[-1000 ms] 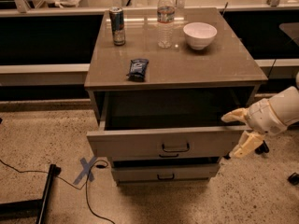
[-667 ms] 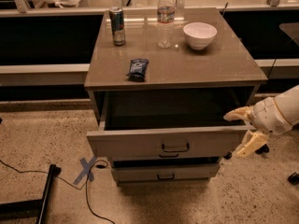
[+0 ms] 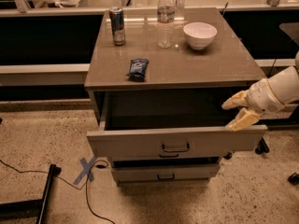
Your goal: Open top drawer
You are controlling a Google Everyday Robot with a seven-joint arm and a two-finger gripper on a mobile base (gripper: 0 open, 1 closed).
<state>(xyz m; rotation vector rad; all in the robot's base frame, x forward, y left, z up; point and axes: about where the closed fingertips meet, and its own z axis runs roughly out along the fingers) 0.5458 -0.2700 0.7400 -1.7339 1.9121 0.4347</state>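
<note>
The top drawer (image 3: 140, 143) is pulled well out of the grey-beige cabinet, its flat front panel carrying a small dark loop handle (image 3: 175, 148) at centre. Its inside is dark and shows nothing. A narrower lower drawer (image 3: 163, 173) with a like handle sits below, pushed further in. My gripper (image 3: 237, 112) comes in from the right on a white arm. Its two cream fingers (image 3: 244, 119) are spread apart and hold nothing, just above the drawer front's right end.
On the cabinet top (image 3: 210, 69) stand a can (image 3: 117, 26), a water bottle (image 3: 165, 18), a white bowl (image 3: 200, 34) and a dark snack packet (image 3: 137, 68). A blue tape cross (image 3: 86, 169), a cable and a black stand leg (image 3: 46, 196) lie on the floor at left.
The gripper has moved slightly up and back and stays by the drawer front's right end. The drawer stands open as before.
</note>
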